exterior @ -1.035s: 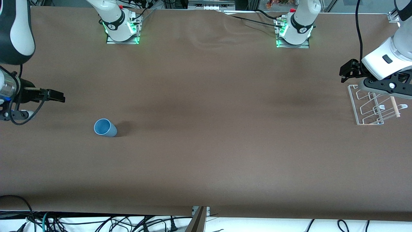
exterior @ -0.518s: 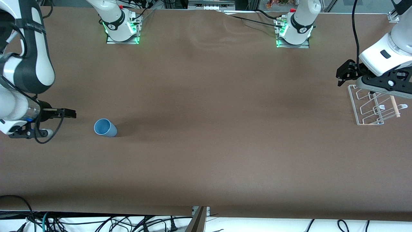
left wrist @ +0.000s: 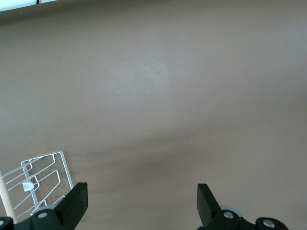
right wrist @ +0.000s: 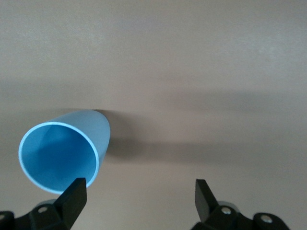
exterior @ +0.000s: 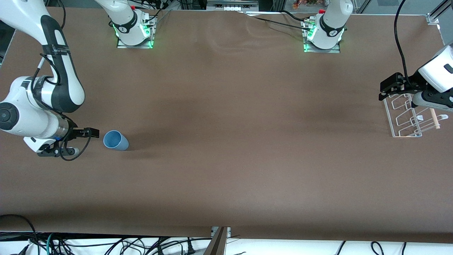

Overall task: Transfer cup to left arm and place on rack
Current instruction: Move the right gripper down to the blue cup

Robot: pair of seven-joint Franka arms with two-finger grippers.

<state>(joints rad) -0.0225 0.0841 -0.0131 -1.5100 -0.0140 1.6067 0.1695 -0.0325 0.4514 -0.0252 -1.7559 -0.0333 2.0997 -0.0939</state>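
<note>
You have the cup (exterior: 115, 140) standing upright on the brown table (exterior: 226, 141) at the left middle of the front view, mouth up. Your right gripper (exterior: 92, 133) sits just beside it, fingers spread wide and holding nothing. At the right edge of that view, your left gripper (exterior: 388, 88) hangs over the corner of the rack (exterior: 407, 117), jaws wide apart and empty.
</note>
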